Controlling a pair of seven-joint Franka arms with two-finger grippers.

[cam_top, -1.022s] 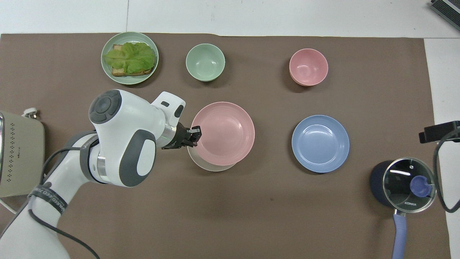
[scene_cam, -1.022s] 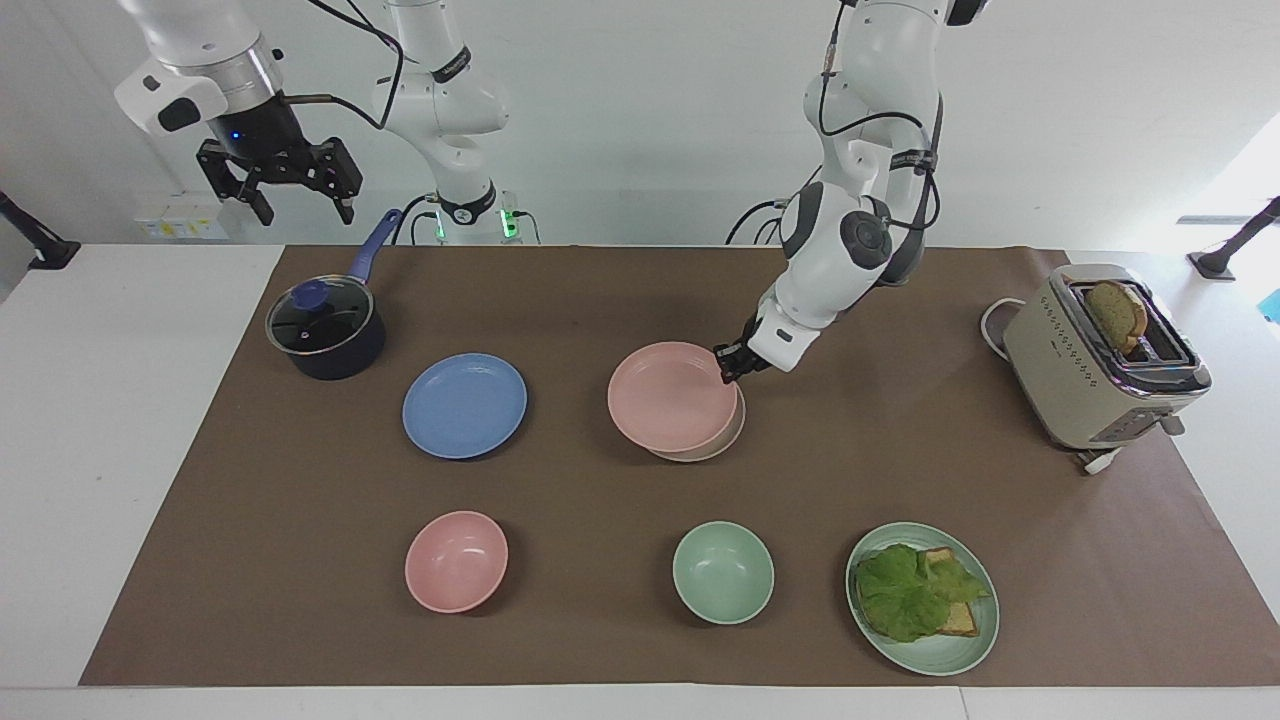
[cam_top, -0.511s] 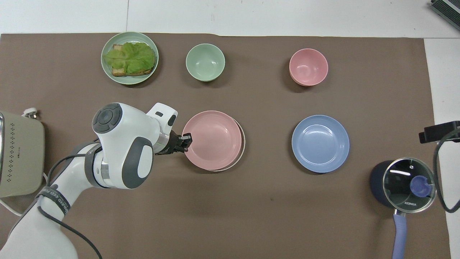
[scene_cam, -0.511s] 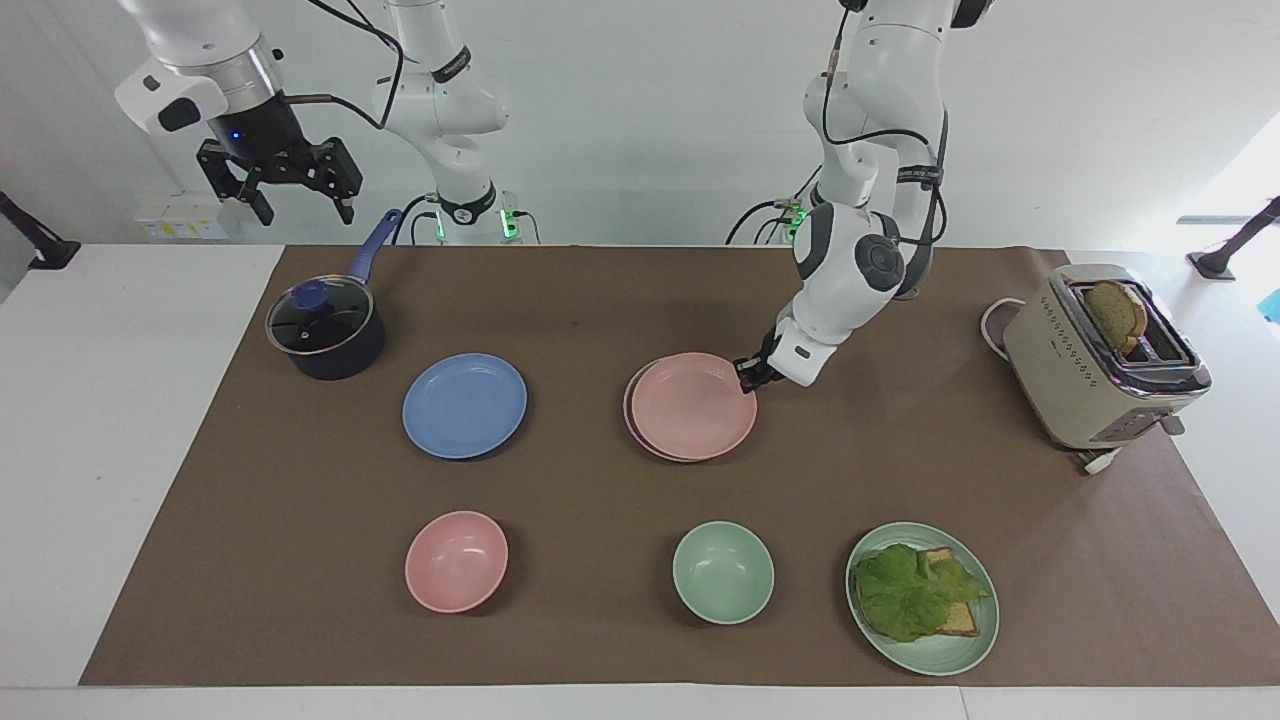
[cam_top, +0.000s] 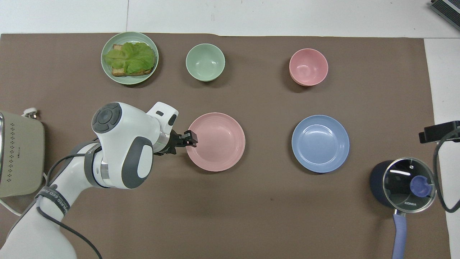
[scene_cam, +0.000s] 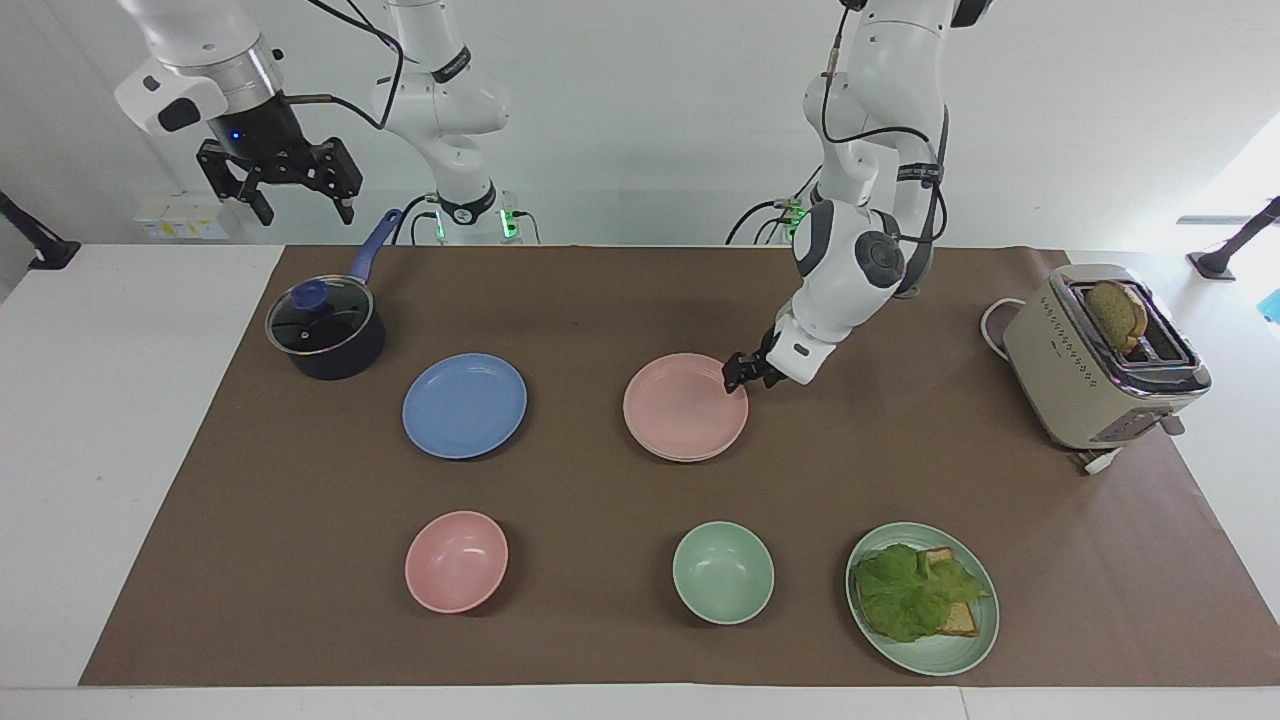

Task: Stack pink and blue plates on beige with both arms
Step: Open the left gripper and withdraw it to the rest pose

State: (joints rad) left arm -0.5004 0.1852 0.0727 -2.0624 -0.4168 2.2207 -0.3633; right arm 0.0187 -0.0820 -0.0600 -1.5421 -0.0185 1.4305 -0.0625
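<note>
The pink plate (scene_cam: 685,405) (cam_top: 217,141) lies flat on the beige plate, which shows only as a thin pale edge (scene_cam: 686,460) under its rim. My left gripper (scene_cam: 737,375) (cam_top: 192,138) hovers open at the pink plate's rim on the left arm's side, holding nothing. The blue plate (scene_cam: 465,405) (cam_top: 320,143) rests alone on the brown mat, beside the stack toward the right arm's end. My right gripper (scene_cam: 280,195) waits high in the air over the table edge by the pot, open and empty.
A dark pot with a glass lid (scene_cam: 325,330) stands near the right arm's base. A pink bowl (scene_cam: 456,560), a green bowl (scene_cam: 722,572) and a green plate with lettuce and bread (scene_cam: 922,597) line the farthest row. A toaster (scene_cam: 1100,355) sits at the left arm's end.
The left gripper lowered the tilted pink plate onto the beige plate, opened and let it go. The pink plate settled centred on the beige plate. The right arm stayed still.
</note>
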